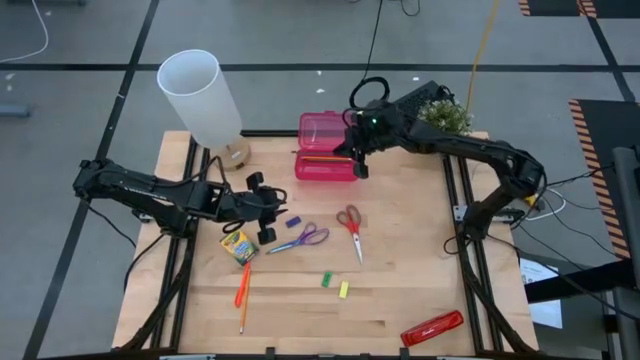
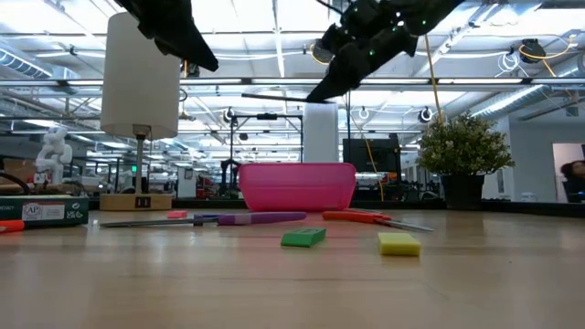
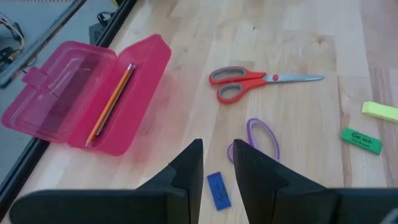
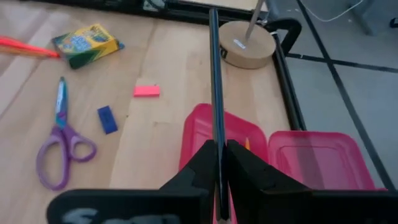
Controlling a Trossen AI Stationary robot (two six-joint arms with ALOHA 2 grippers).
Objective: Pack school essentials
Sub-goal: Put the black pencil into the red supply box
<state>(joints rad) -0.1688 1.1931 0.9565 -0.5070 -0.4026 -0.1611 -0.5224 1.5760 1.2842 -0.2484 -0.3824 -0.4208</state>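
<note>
The right arm reaches in from the counter's far right edge, its right tool poised over the open translucent pink plastic case at the far middle. Its fingers are pinched narrow on a thin dark pencil, which runs straight forward from between them, above the case. One orange pencil already lies lengthwise in the case's tray.

The left arm stretches across the counter from the left, its left tool hanging high above a small flat blue eraser. Its fingers stand slightly apart, holding nothing.

The purple-handled scissors lie just beside that eraser, the red-handled scissors a little farther right with blades pointing toward the near edge. A yellow-green crayon box sits near the left tool, with two orange pencils below it. A green eraser and a yellow eraser lie close together near the middle, and a small pink eraser lies near the lamp base.
</note>
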